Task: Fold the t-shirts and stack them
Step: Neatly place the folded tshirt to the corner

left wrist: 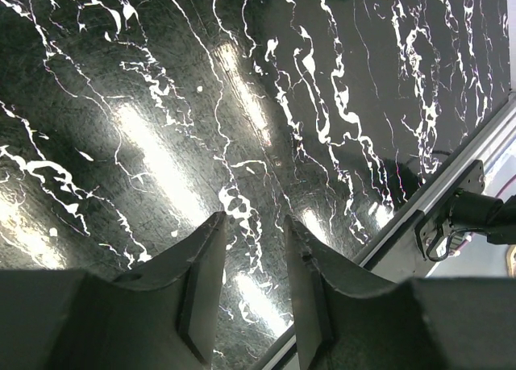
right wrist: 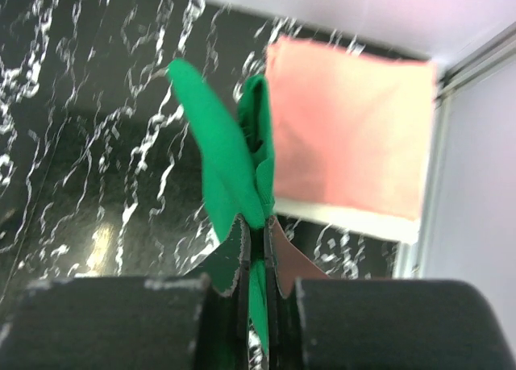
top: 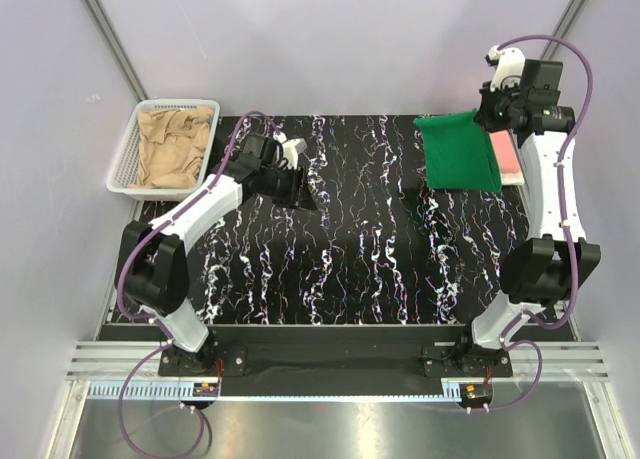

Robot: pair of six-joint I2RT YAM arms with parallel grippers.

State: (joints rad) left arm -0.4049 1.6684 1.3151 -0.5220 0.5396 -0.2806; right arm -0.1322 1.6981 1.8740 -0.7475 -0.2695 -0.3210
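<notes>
The right gripper was clamped shut on a pinch of the green t-shirt, which hung folded above the far right corner of the black marbled table. It hung partly over the salmon pink t-shirt, which lay flat with a white t-shirt edge showing under it. The cloth looked light and limp, sagging from the pinch. It would likely slump unless laid down flat, so a hold along a folded edge suits it best. The left gripper hovered over bare table, its jaws apart and empty. The tan-beige t-shirt lay crumpled in the white mesh basket at far left, best taken at a raised ridge of fabric.
</notes>
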